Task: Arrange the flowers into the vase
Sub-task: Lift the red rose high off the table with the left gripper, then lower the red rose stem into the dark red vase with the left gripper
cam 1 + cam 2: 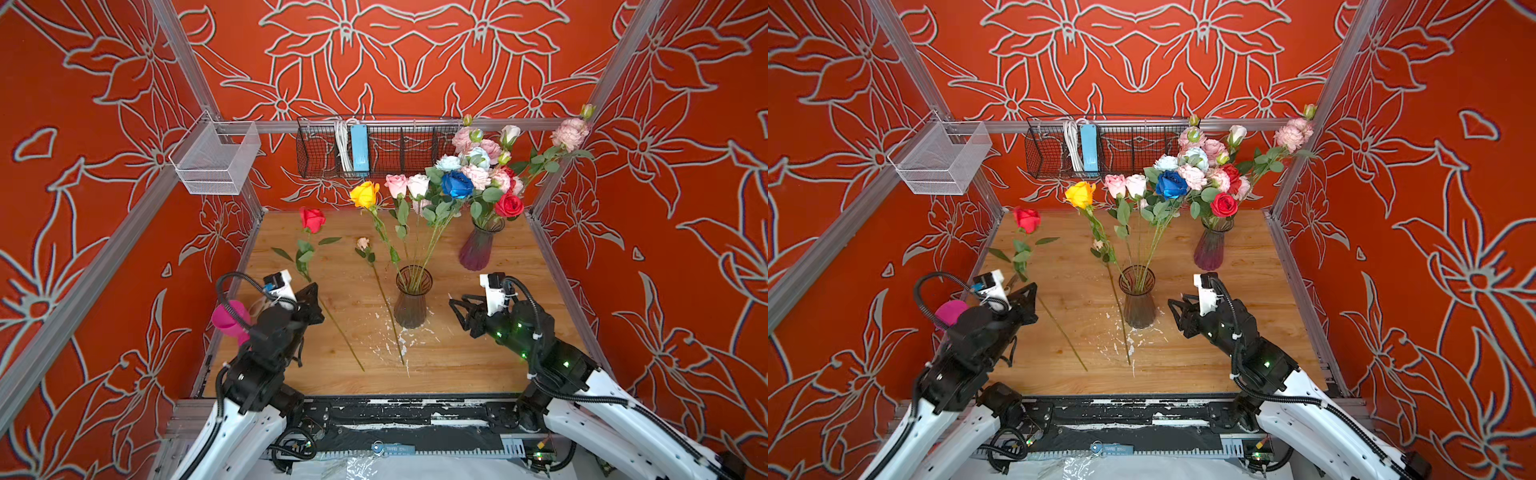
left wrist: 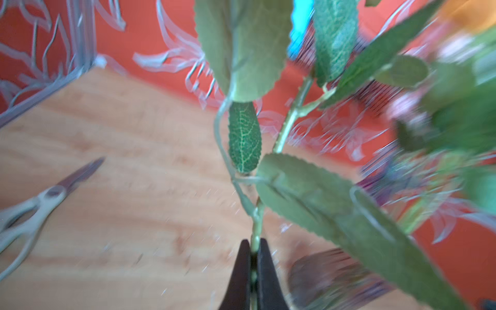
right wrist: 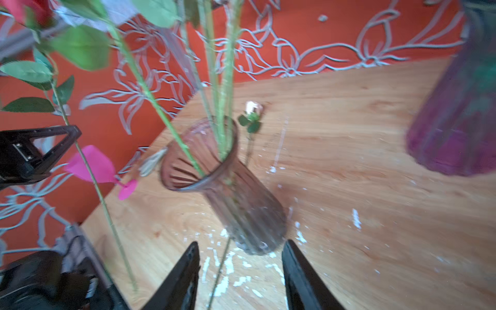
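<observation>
A black wire basket (image 1: 415, 149) is hanging on the back rail, holding a blue power strip (image 1: 359, 147) and a bundled white cable (image 1: 341, 143). A white mesh basket (image 1: 208, 174) is hanging at the back left corner of the frame. Pale-handled scissors (image 2: 40, 201) are lying flat on the wooden table (image 1: 478, 340). At the table's left edge what looks like a pink plastic goblet (image 3: 102, 167) is sitting tilted. White flecks (image 1: 390, 345) are dotting the wood near the front middle. Red wall covering (image 1: 395, 50) with grey flower outlines is enclosing three sides.

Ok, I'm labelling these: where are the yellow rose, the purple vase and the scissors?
yellow rose (image 1: 364, 194), in a top view, bloom
purple vase (image 1: 477, 249), in a top view, body
scissors (image 2: 53, 192), left wrist view, pivot
</observation>
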